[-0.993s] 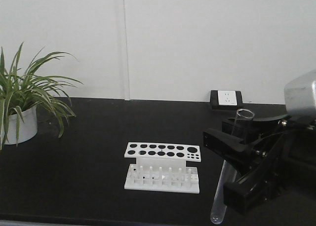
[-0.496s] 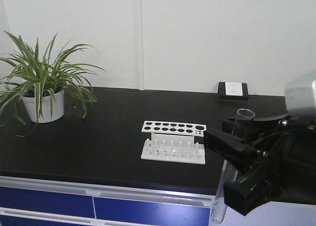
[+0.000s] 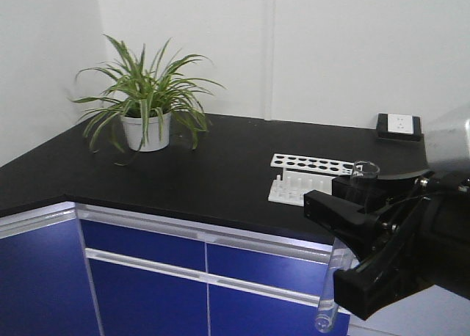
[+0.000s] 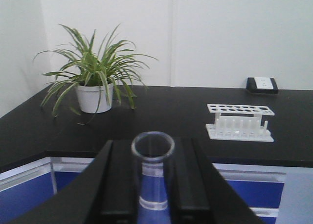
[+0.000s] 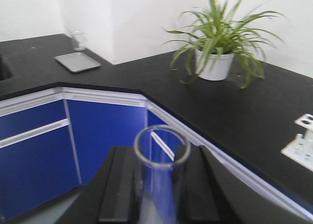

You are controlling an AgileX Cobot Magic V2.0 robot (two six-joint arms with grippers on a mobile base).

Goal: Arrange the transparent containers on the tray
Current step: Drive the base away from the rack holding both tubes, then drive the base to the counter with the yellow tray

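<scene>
My left gripper (image 4: 152,153) grasps a clear test tube (image 4: 153,197) between its jaws, open rim toward the camera. My right gripper (image 5: 161,158) grips a second test tube (image 5: 157,187) the same way. A white rack (image 4: 239,122) and a potted plant (image 4: 93,82) stand well apart on the black counter (image 4: 161,119).

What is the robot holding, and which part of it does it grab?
The left end effector pinches one long clear glass test tube, the right end effector a second clear glass test tube, each on its upper part just below the open rim.
</scene>
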